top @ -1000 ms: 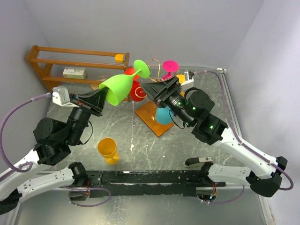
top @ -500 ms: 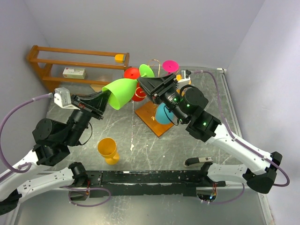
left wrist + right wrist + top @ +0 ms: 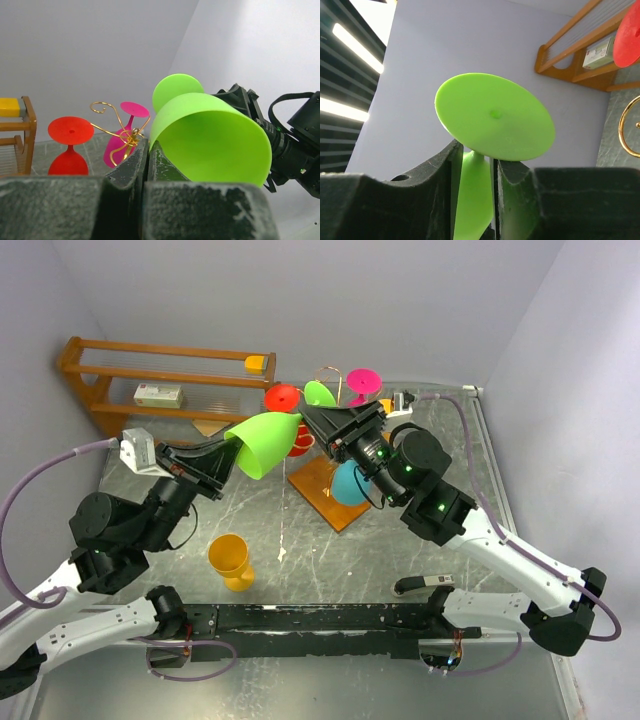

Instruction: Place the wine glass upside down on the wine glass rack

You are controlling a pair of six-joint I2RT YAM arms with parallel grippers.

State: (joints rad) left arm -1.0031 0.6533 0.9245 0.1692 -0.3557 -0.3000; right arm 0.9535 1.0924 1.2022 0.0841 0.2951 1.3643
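From above, the left claw (image 3: 228, 456) pinches the rim of the green wine glass (image 3: 262, 443). The glass lies roughly level in the air, with its mouth toward this claw and its foot pointing away. The right claw (image 3: 318, 426) meets the glass from the other end, its jaws at the stem just behind the foot. The wine glass rack (image 3: 315, 490) stands on the table (image 3: 330, 560) below and just beyond the right claw. It carries a red glass (image 3: 283, 397), a pink glass (image 3: 363, 381) and a blue glass (image 3: 350, 485), all bowl-down. An orange cup (image 3: 230, 558) stands below the left claw, and a wooden shelf (image 3: 100, 380) sits off to that claw's left.

In the left wrist view, the left claw's (image 3: 148, 152) fingers are pressed together with the wall of the glass's rim caught between them. The bowl (image 3: 215, 145) swells out to the claw's right. The rack's gold wire (image 3: 117, 127) curls ahead and to the left, and the right arm (image 3: 295, 145) shows behind the bowl.

In the right wrist view, the right claw (image 3: 474, 167) has its fingers narrowed to either side of the green stem. The round foot (image 3: 495, 122) sits just past the fingertips. A thin dark line shows beside one finger, so I cannot tell whether the pads grip the stem.
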